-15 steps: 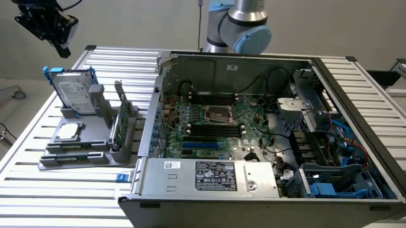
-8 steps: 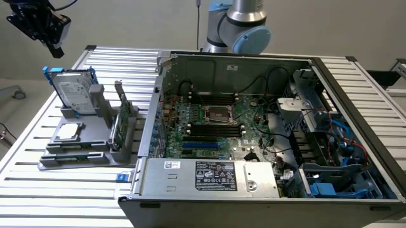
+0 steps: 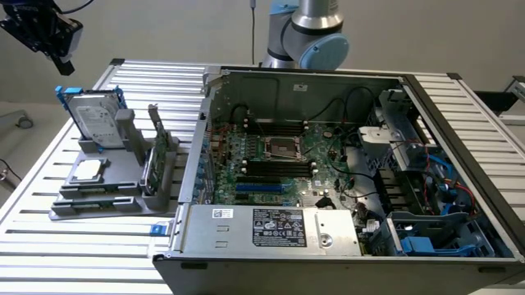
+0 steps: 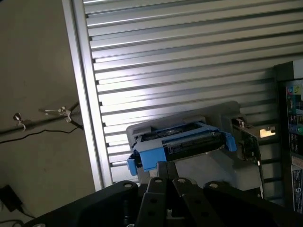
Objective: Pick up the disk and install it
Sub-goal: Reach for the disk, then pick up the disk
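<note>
A: At the exterior view's upper left, the gripper [image 3: 63, 65] hangs empty, fingers pressed together, above the disk [image 3: 93, 120].
B: Disk position?
A: Upright in the grey stand [image 3: 98, 206], beside the open case [image 3: 271, 86]. A good grasp needs spread fingers centred over its top edge; the present alignment seems slightly off.

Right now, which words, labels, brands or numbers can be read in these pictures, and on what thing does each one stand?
No text here reads clearly.
On the disk: white label, print too small.
The power supply label: lettering and marks too small.
The small white sticker beside it: too small.
The coloured labels in the wrist view: blurred.
</note>
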